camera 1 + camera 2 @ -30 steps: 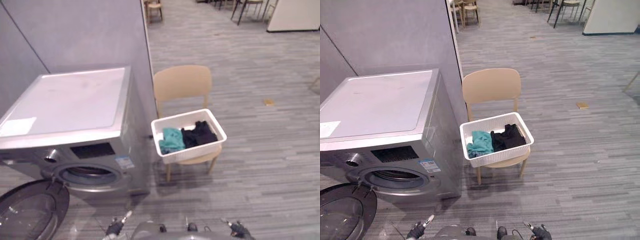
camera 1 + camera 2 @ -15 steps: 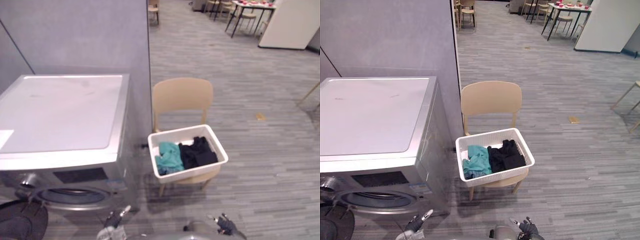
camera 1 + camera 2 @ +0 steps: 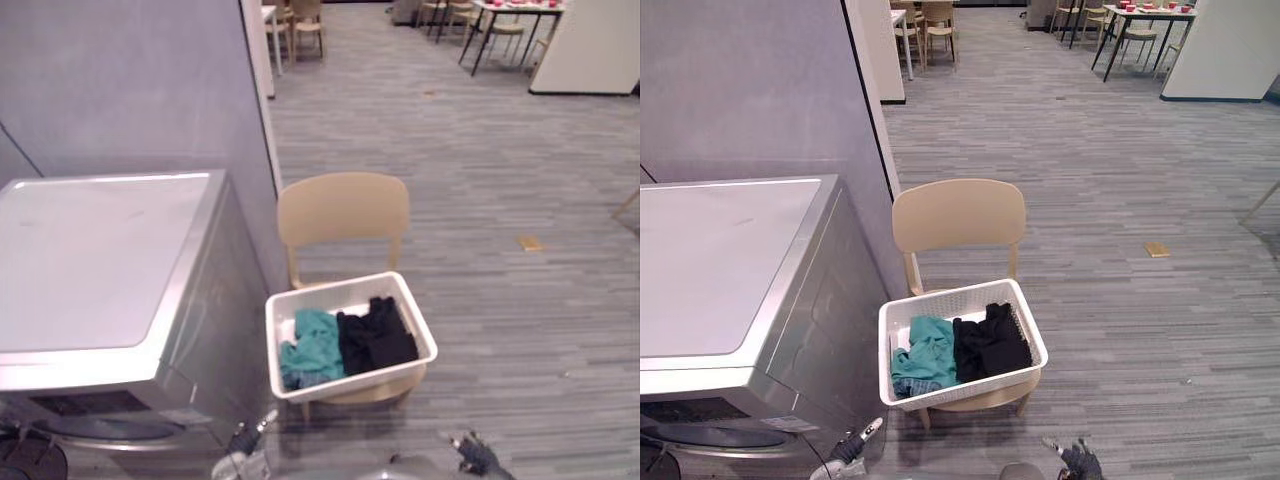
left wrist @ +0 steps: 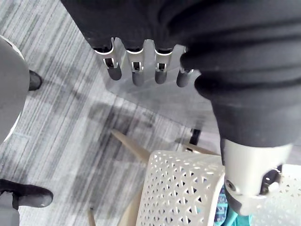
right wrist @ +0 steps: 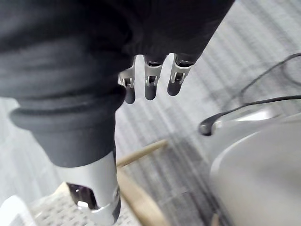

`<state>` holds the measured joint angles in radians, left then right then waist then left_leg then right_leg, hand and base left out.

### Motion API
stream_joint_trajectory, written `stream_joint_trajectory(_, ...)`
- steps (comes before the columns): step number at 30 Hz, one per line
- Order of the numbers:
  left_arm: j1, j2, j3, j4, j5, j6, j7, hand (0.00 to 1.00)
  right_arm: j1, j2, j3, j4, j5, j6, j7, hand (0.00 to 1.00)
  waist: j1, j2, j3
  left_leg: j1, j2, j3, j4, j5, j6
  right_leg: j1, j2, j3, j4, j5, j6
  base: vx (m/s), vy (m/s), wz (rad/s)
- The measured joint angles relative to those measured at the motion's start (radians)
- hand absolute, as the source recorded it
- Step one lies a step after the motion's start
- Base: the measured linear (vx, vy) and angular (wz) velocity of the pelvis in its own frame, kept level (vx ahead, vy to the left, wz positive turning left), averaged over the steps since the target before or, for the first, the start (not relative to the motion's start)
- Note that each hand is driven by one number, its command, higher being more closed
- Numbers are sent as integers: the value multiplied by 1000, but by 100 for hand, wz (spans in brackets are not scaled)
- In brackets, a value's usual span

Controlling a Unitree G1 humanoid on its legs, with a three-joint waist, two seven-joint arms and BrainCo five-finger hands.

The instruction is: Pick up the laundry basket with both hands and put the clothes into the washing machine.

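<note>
Laundry basket (image 3: pixel 965 388), white, on the chair (image 3: pixel 958 215) seat, just beside the washing machine (image 3: pixel 730 270).
You hold nothing: left hand (image 4: pixel 138 70) and right hand (image 5: pixel 150 81) hang with fingers straight and empty. Inside the basket lie a teal garment (image 3: pixel 925 355) at its left end and a black garment (image 3: pixel 990 340) at its right.

Basket (image 3: pixel 960 388) sits on a chair (image 3: pixel 958 213), and the chair back blocks the far side. Washing machine (image 3: pixel 730 270) stands just beside the basket's left wall: narrow gap there, tight for the left hand (image 3: pixel 855 445). Grey wall (image 3: pixel 760 90) closes off the space behind the machine. The basket's right and near sides open onto bare floor (image 3: pixel 1140 330), on the right hand's (image 3: pixel 1077 458) side. Both hands are low, fingers relaxed, apart from the basket. Clothes (image 3: pixel 923 355) lie below the rim, top open.
</note>
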<state>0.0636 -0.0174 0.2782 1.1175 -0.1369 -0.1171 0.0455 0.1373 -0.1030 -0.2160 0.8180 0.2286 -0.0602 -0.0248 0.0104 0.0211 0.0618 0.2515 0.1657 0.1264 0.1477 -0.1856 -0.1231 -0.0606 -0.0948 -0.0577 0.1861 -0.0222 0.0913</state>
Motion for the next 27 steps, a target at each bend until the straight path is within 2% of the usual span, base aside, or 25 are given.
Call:
stream_joint_trajectory(1,1,3,-2,5,0,0,-1,0,12,-7,26,-124,-11,-11,2,0,0,-1,-9,-15,8,-14,0,1,0,14,11,-10,-50,28,-2,-8,-69,12)
stream_joint_trajectory(3,1,16,-11,12,2,-1,-1,0,15,-12,32,-249,-30,-34,4,0,1,-6,-17,-37,9,-35,-1,2,0,34,14,-28,-118,67,-3,-38,-48,24)
stream_joint_trajectory(5,5,36,-27,22,4,-1,-1,0,9,-16,41,-339,-43,-52,6,0,2,-20,-22,-56,7,-51,-7,2,-1,56,12,-52,-186,108,-2,-62,1,29)
stream_joint_trajectory(6,12,53,-47,23,14,0,-1,0,11,-17,61,-388,-68,-61,9,0,2,-36,-31,-79,4,-63,-10,2,-1,60,8,-65,-229,132,-1,-61,11,29)
stream_joint_trajectory(9,19,82,-84,22,34,-2,-3,0,4,-33,113,-493,-127,-78,32,0,5,-62,-44,-132,-1,-98,-27,0,-3,48,1,-97,-287,172,-3,-91,8,33)
stream_joint_trajectory(13,8,90,-124,22,61,-4,-9,0,-58,-102,193,-527,-204,-91,52,0,7,-51,-39,-165,-8,-109,-43,-24,-6,19,-10,-118,-291,192,6,-103,23,19)
stream_joint_trajectory(17,-4,114,-168,21,72,-5,-20,0,-189,-157,347,-509,-241,-93,55,0,11,-47,-18,-206,-20,-122,-18,-25,-5,-8,-20,-122,-290,205,6,-110,4,0)
stream_joint_trajectory(19,-30,122,-192,20,72,-5,-18,0,-301,-191,417,-437,-250,-98,70,0,17,-46,28,-241,-23,-133,12,-25,-5,-24,-22,-125,-286,214,1,-95,-26,7)
stream_joint_trajectory(20,-56,121,-208,14,71,-5,-17,0,-373,-218,460,-385,-253,-97,71,0,32,-44,61,-271,-25,-143,36,-25,-5,-38,-23,-129,-286,228,-5,-105,-25,15)
stream_joint_trajectory(23,-126,110,-242,-13,64,-8,4,0,-581,-269,562,-247,-267,-89,72,0,61,-8,193,-343,-24,-165,106,-24,-7,-113,-28,-134,-207,227,-16,-133,-14,14)
stream_joint_trajectory(24,-136,109,-243,-16,58,-9,10,0,-619,-273,582,-218,-272,-87,72,0,64,-4,213,-358,-24,-171,116,-23,-8,-125,-29,-135,-194,225,-18,-105,-23,9)
stream_joint_trajectory(26,-176,114,-246,-31,33,-19,35,0,-748,-273,640,-133,-280,-84,70,0,82,-6,286,-405,-25,-188,149,-21,-11,-172,-33,-142,-144,217,-29,-146,-38,11)
stream_joint_trajectory(27,-188,114,-247,-32,28,-20,43,0,-769,-274,645,-121,-281,-83,68,0,86,-8,295,-420,-25,-190,155,-21,-11,-186,-34,-142,-135,216,-29,-115,-30,12)
